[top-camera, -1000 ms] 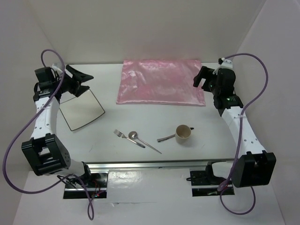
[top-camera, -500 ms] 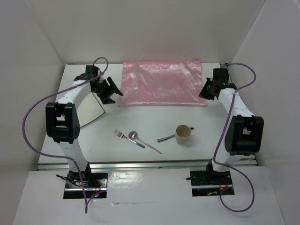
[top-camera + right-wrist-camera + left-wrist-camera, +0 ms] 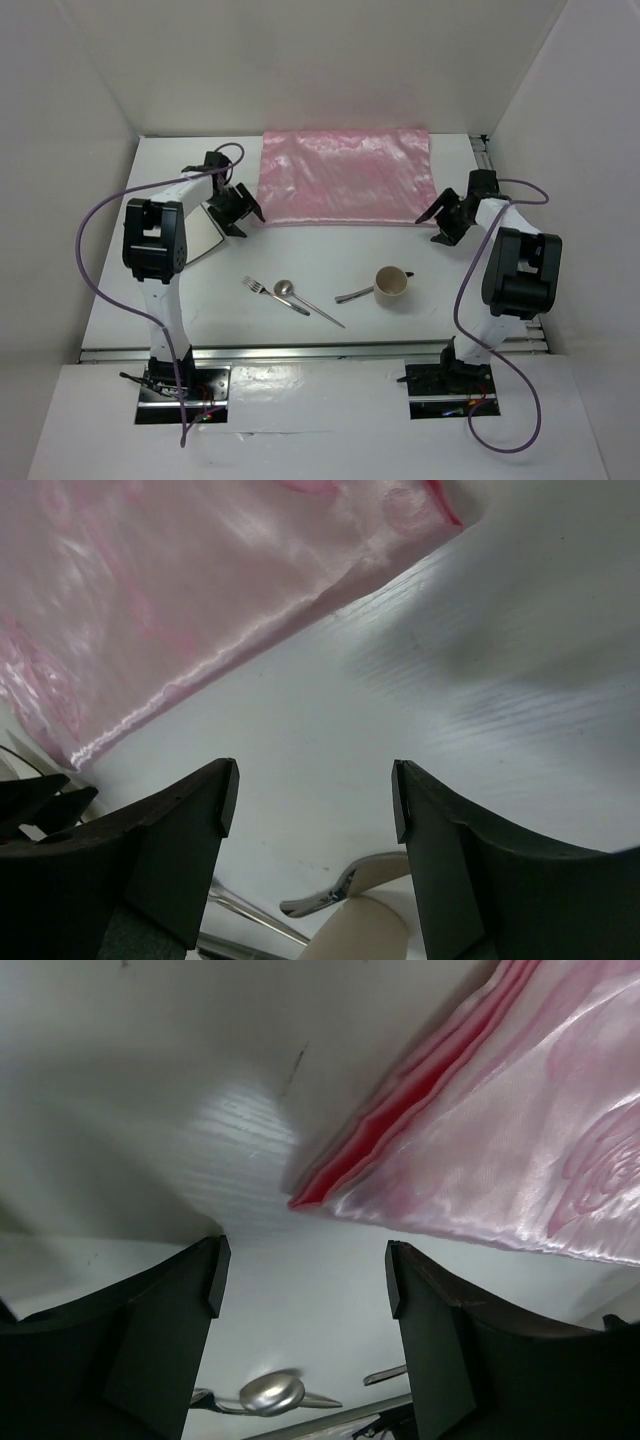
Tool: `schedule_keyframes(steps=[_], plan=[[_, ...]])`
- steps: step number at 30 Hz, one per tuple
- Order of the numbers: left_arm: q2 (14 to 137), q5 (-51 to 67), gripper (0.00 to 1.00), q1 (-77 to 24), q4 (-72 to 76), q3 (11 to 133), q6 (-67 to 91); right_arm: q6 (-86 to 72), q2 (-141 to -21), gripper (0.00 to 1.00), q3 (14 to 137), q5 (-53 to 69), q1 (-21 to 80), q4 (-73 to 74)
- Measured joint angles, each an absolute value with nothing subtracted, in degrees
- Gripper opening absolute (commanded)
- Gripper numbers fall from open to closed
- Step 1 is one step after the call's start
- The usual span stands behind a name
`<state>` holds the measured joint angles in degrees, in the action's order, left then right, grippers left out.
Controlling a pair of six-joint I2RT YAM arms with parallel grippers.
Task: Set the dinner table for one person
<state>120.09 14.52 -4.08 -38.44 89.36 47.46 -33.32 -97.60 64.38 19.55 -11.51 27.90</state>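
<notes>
Pink satin cloth [image 3: 345, 178] lies at the far side of the white tabletop [image 3: 330, 262], which spreads beneath both arms in the overhead view. The left claw [image 3: 238, 205] hovers at the cloth's near left corner, beside a square plate [image 3: 200, 236]; the right claw [image 3: 440, 222] hovers at its near right corner. A fork [image 3: 260, 289], spoon [image 3: 288, 292] and cup [image 3: 391, 284] sit nearer.

From the left wrist, the fingers [image 3: 150, 1340] stand apart, released, over bare tabletop by the cloth's folded corner.

From the right wrist, the fingers [image 3: 480, 880] likewise gape, gripping nothing.
</notes>
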Motion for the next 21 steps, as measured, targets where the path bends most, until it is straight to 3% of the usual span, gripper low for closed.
schedule_keyframes(steps=[3, 6, 7, 8, 11, 15, 17, 18, 19, 20, 21], plan=[[122.30, 13.93, 0.77, -4.34, -38.54, 92.36, 48.58, -35.31, -99.92, 0.74, 64.38, 19.73, -11.86, 27.35], [124.44, 13.34, 0.56, -4.84, -37.85, 95.39, 49.32, -37.32, -101.65, 0.73, 64.38, 19.66, -11.97, 26.02], [125.12, 13.17, 0.47, -5.02, -37.78, 96.18, 49.60, -38.02, -102.21, 0.72, 64.38, 19.55, -12.14, 25.36], [125.69, 13.13, 0.28, -5.15, -37.67, 96.77, 49.84, -38.44, -102.85, 0.72, 64.45, 19.44, -12.14, 24.77], [126.76, 13.21, 0.03, -5.28, -37.32, 97.32, 50.00, -39.79, -106.21, 0.72, 66.15, 18.92, -12.58, 23.81], [126.80, 13.45, 0.00, -5.37, -37.34, 97.51, 49.87, -41.01, -109.97, 0.68, 69.89, 18.94, -13.41, 22.98], [126.80, 13.47, 0.00, -5.34, -37.41, 97.51, 49.91, -41.34, -111.98, 0.57, 72.36, 18.63, -13.61, 22.63], [126.80, 13.47, 0.00, -5.32, -37.43, 97.51, 49.91, -41.50, -112.88, 0.41, 73.25, 18.13, -13.63, 22.06], [126.80, 13.47, 0.00, -5.30, -37.54, 97.54, 49.87, -41.50, -113.65, 0.10, 73.97, 17.96, -13.72, 21.56], [126.80, 13.45, 0.00, -5.28, -37.63, 97.76, 49.80, -41.52, -114.24, 0.00, 74.41, 17.45, -13.74, 21.17], [126.80, 13.47, 0.00, -5.21, -37.85, 98.04, 49.63, -42.15, -114.74, 0.00, 74.67, 17.28, -13.78, 20.97]])
